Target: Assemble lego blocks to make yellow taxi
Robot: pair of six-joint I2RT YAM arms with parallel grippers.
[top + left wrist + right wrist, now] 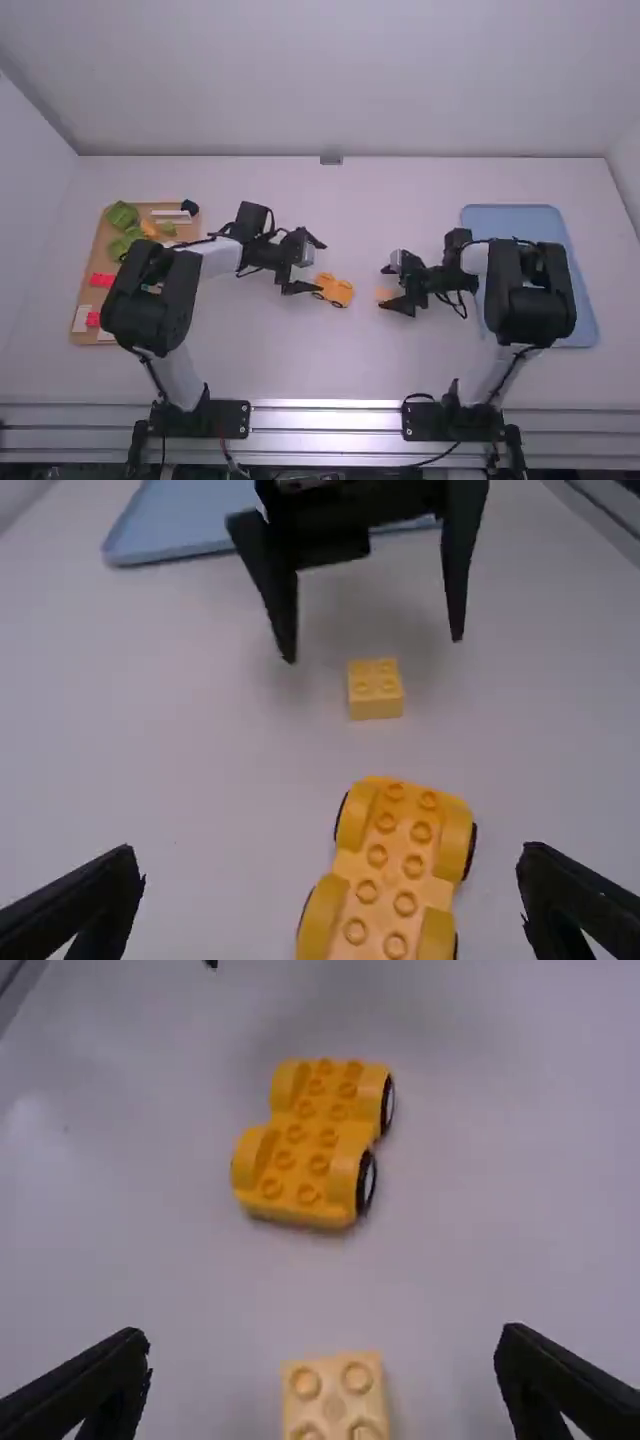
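Near the centre of the high view, the yellow wheeled base (pixel 336 292) sits studs up on the bench (pixel 300 360), just beside the left gripper (pixel 319 267), spread wide. Right of it, the right gripper (pixel 384 287), also spread, is at the small yellow block (pixel 385 295) (a stubby four-stud one).

Soft, rather dim light spreads evenly over the white table (pixel 330 370). Bright glare streaks the metal rail (pixel 325 405) along its near edge. Faint, soft-edged shadows lie beside the small yellow block (pixel 375 692) in the left wrist view; in the right wrist view a pale sheen marks the table.
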